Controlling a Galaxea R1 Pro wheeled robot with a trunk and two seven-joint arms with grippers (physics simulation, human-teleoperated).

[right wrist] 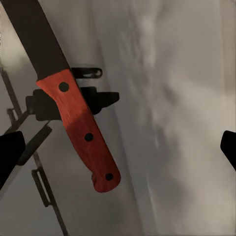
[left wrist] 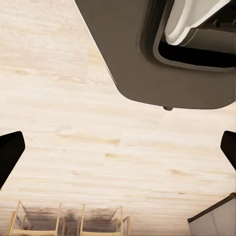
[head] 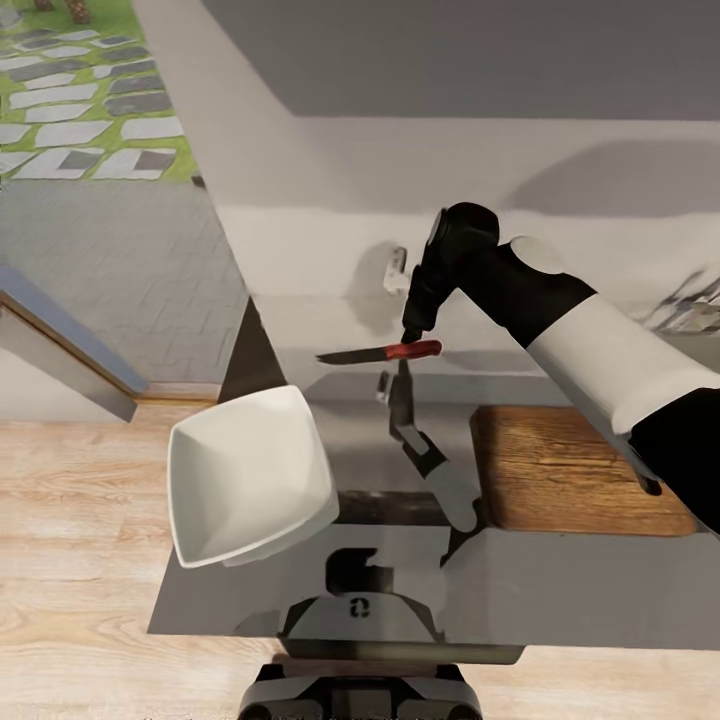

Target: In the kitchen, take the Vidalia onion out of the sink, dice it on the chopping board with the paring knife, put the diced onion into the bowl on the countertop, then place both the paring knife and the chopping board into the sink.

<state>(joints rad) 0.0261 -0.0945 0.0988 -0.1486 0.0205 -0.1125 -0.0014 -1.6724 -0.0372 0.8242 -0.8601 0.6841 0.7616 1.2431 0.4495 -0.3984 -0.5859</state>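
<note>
The paring knife (head: 380,352) lies flat on the glossy grey countertop (head: 560,590), red handle to the right and dark blade pointing left. My right gripper (head: 412,335) hangs just above the handle end. In the right wrist view the red handle (right wrist: 81,130) sits between its fingers, nearer one of them, and the right gripper (right wrist: 118,147) is open wide. The white squarish bowl (head: 250,475) rests at the counter's left front corner. The brown chopping board (head: 570,470) lies to the right, partly under my right forearm. My left gripper (left wrist: 118,147) is open over the floor. The onion and sink are out of view.
The pale wall rises right behind the knife. A light wooden floor (head: 70,520) runs left of the counter, with a glass door to a paved yard beyond. The left wrist view shows my base (left wrist: 162,64) and two wooden chairs (left wrist: 69,221) on the floor.
</note>
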